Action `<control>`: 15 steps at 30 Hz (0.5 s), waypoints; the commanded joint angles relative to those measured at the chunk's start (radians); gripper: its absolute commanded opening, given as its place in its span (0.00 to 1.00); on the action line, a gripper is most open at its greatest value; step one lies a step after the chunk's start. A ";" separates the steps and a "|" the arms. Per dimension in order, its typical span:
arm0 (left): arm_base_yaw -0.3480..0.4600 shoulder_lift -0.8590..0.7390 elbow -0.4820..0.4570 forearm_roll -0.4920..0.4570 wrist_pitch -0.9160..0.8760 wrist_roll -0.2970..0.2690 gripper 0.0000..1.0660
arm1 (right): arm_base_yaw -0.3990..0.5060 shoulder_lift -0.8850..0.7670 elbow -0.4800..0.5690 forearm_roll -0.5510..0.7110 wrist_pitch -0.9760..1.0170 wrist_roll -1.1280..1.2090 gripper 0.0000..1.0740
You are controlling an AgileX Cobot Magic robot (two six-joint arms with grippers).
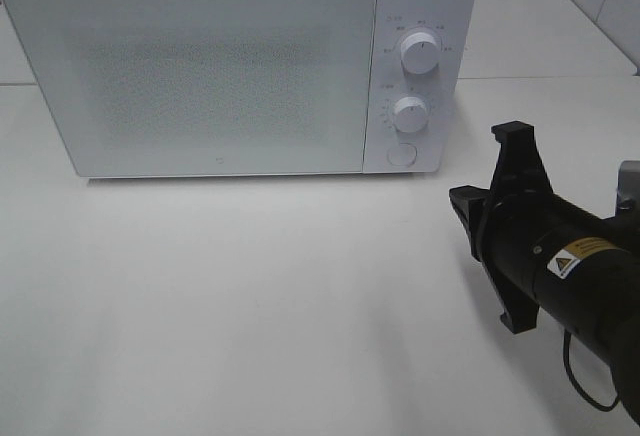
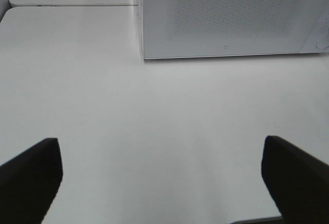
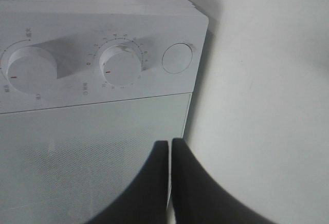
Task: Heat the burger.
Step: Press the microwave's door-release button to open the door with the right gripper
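Note:
The burger is not in view. A white microwave (image 1: 200,66) stands at the back of the white table with its door closed, and I cannot see inside it. My right gripper (image 1: 458,196) is shut and empty, hovering to the right of the microwave and pointing at it. In the right wrist view its closed fingers (image 3: 169,183) sit close in front of the door's edge (image 3: 77,131), below the control panel. My left gripper (image 2: 160,142) is open and empty above bare table, facing the microwave's front (image 2: 231,18). It does not show in the exterior view.
The control panel has two round knobs (image 1: 419,54) (image 1: 410,114) and a round button (image 1: 401,154) below them. The button also shows in the right wrist view (image 3: 177,58). Bare white table (image 1: 250,296) lies in front of the microwave.

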 commanded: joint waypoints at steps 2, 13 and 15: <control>-0.001 -0.018 0.001 -0.011 -0.002 0.001 0.92 | 0.002 0.001 -0.004 -0.003 0.009 0.005 0.00; -0.001 -0.018 0.001 -0.011 -0.002 0.001 0.92 | 0.002 0.122 -0.091 0.025 0.024 0.066 0.00; -0.001 -0.018 0.001 -0.011 -0.002 0.001 0.92 | 0.002 0.141 -0.110 0.028 0.044 0.066 0.00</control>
